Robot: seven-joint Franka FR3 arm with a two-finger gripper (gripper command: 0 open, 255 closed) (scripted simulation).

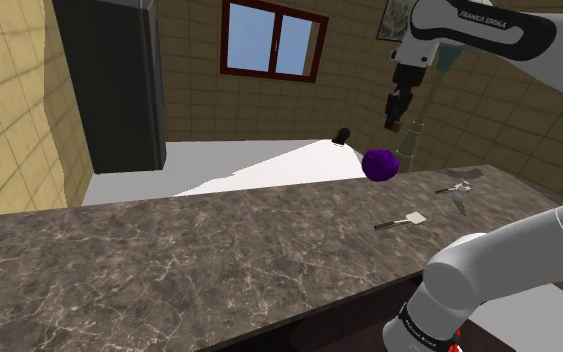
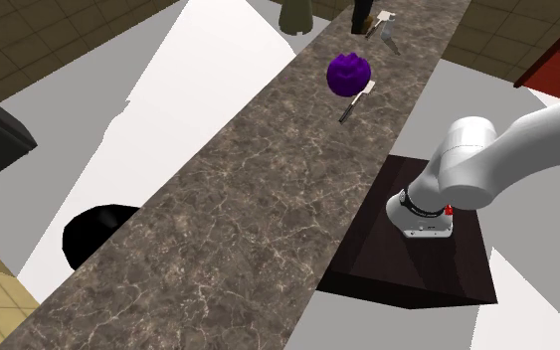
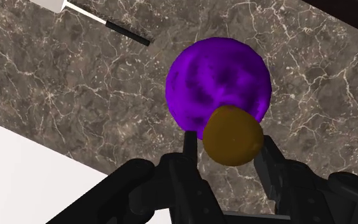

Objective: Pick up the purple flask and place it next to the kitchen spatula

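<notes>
My gripper [image 3: 228, 140] is hanging w/ fingers apart, the brown stopper [image 3: 231, 135] showing btwn them; can't tell if they're touching it. The purple flask [image 3: 219, 79] is showing right below me, over the dark marbled counter [image 3: 75, 95]. The spatula [image 3: 95, 16] is lying near it. A window [image 1: 269, 38] is showing in the far wall.

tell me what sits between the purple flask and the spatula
Only bare veined counter separates the purple flask and the spatula, as the wrist view shows.
</notes>
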